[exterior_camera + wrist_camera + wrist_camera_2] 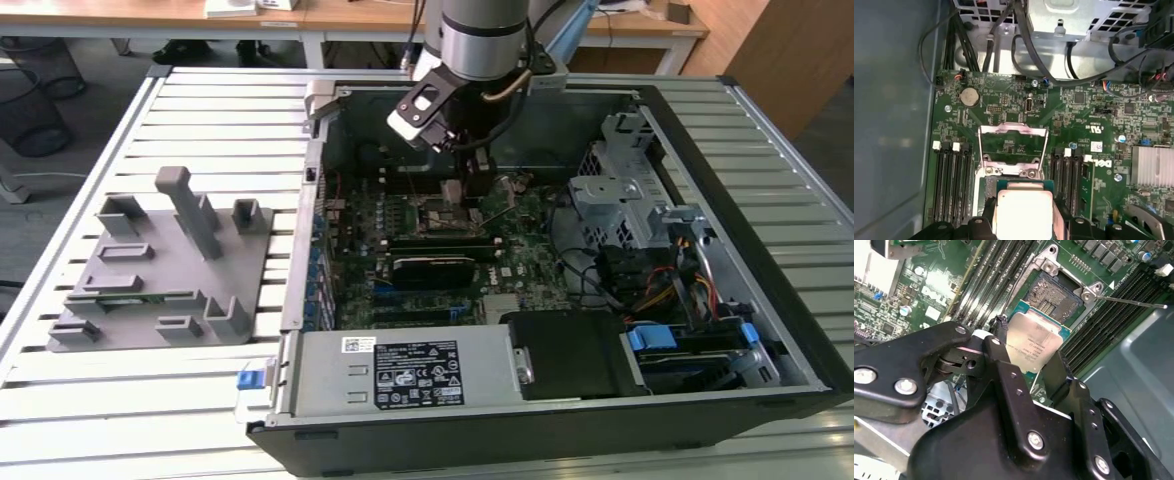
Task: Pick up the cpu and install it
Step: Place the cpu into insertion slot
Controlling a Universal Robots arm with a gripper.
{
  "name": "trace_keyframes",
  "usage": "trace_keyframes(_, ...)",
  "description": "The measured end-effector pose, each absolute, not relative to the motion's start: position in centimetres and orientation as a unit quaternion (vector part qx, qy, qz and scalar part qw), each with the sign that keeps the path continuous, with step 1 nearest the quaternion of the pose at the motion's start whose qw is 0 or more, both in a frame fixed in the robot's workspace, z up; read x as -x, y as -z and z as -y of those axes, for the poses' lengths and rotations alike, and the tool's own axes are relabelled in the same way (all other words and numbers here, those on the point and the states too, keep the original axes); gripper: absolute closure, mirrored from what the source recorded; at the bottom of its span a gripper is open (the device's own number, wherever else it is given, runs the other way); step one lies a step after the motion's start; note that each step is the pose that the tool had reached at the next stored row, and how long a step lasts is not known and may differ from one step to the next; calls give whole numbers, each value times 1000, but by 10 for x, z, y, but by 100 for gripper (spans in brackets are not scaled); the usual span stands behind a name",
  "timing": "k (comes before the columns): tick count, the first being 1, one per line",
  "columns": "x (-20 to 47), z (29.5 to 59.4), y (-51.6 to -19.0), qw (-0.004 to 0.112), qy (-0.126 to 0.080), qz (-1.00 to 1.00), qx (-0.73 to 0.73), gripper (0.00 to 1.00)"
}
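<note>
Pickup's done; the gripper is clamped on the cpu by its edges, hanging just above the open socket mid-motherboard; not yet seated, by my reckoning.

A pale slatted tabletop in daylight — wooden desks behind, dark wire bins on grey floor, perhaps a wooden cabinet.

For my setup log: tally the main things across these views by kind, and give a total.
cpu: 1
gripper: 1, shut on the cpu
socket: 1, open
tray: 1, grey
case: 1
Total: 5
</note>
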State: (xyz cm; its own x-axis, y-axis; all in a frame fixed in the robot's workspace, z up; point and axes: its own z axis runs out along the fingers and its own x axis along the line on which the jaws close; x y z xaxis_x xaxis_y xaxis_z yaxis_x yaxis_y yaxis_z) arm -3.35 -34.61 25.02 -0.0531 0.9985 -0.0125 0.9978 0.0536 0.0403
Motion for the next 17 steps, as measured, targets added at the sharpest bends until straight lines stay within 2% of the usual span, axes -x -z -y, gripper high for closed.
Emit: trace_keyframes(17,43,340,-232,20,-9,-725,-689,47)
